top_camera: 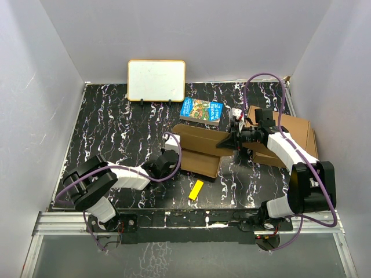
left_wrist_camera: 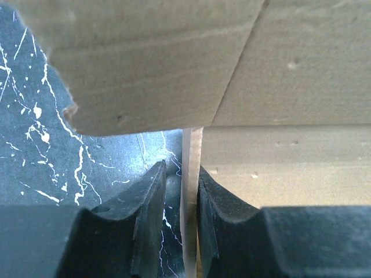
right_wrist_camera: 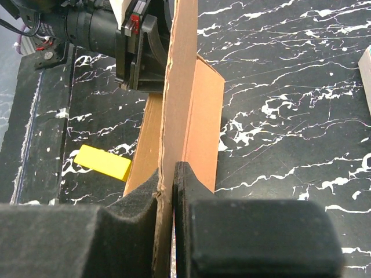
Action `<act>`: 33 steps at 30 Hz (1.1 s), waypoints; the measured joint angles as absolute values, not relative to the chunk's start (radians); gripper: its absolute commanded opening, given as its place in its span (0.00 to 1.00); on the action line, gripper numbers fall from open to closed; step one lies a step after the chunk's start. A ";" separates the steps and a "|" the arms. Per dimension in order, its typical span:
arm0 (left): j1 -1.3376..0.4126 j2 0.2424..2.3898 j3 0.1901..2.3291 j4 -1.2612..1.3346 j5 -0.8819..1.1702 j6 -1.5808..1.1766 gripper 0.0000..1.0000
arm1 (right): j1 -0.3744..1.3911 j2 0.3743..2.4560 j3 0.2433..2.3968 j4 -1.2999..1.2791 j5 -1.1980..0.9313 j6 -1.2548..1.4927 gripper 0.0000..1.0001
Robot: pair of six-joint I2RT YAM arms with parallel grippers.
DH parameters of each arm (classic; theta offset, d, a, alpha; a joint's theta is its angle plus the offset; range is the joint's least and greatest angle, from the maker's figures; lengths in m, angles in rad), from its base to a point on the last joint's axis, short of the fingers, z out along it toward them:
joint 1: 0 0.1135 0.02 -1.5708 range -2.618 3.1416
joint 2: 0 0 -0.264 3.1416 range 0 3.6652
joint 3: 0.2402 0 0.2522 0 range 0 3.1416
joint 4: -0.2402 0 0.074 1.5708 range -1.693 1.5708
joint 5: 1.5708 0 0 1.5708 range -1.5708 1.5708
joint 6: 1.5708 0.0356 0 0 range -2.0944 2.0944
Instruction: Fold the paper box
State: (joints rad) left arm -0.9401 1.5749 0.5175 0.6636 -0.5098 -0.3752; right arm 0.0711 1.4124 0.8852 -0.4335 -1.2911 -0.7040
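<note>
A: At the bottom of its wrist view, the right gripper (right_wrist_camera: 167, 174) was clamped tight on a raised panel of the box (right_wrist_camera: 184, 87).
B: Where was the box?
A: Mid-frame on the table (top_camera: 116, 127), half-formed, between both arms. The left gripper (left_wrist_camera: 181, 174) stood narrowly parted astride a flap edge, with a gap on one side.
B: Handling?
A: Light, stiff cardboard, I'd judge, bending cleanly only at creases. It was best held by panel edges near a fold. A yellow block (top_camera: 196, 190) lay below it and a book (top_camera: 202, 110) above.
</note>
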 measured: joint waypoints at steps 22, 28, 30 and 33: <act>-0.958 1.575 0.595 0.536 -0.582 -0.258 0.13 | 0.085 1.412 0.885 -0.422 -1.253 -0.701 0.08; -0.958 1.556 0.598 0.497 -0.568 -0.233 0.25 | 0.085 1.412 0.885 -0.422 -1.251 -0.697 0.08; -0.958 1.540 0.598 0.484 -0.561 -0.235 0.27 | 0.085 1.412 0.885 -0.422 -1.251 -0.697 0.08; -0.958 1.511 0.598 0.464 -0.553 -0.244 0.30 | 0.085 1.412 0.885 -0.422 -1.251 -0.697 0.08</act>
State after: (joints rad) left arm -0.9577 1.5112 0.5983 0.4637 -0.5529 -0.2436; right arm 0.0853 1.4124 0.8852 -0.4221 -1.2510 -0.6971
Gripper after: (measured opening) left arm 0.277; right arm 0.088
